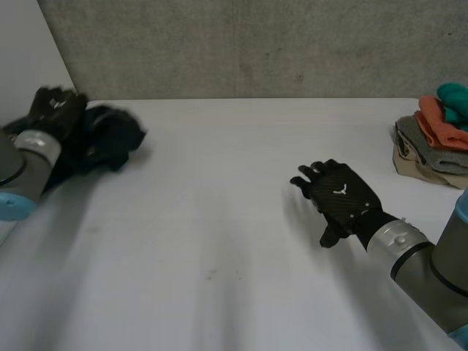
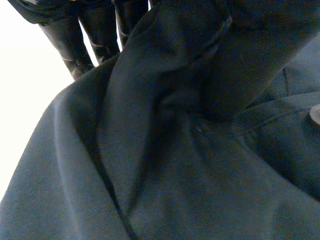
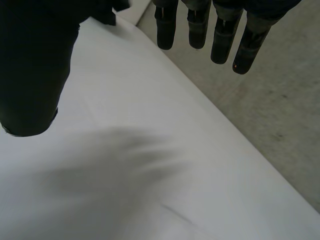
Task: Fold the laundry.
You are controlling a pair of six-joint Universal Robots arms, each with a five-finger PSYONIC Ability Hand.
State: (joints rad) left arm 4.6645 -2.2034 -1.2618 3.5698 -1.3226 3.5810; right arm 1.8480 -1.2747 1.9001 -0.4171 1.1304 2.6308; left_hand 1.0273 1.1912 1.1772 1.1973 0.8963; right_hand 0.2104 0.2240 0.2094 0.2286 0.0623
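A dark, crumpled garment (image 1: 106, 139) lies at the table's far left edge. My left hand (image 1: 55, 106) sits on its left end. In the left wrist view the dark cloth (image 2: 190, 150) bunches up into the palm beside the fingers (image 2: 75, 45), which close on a fold of it. My right hand (image 1: 340, 194) hovers over the right half of the white table (image 1: 219, 219), apart from the garment. Its fingers (image 3: 200, 25) and thumb (image 3: 30, 75) are straight and hold nothing.
A stack of folded clothes (image 1: 435, 139) in teal, orange, grey and beige stands at the table's right edge, behind my right arm. A grey concrete wall (image 1: 256, 44) runs along the table's far side.
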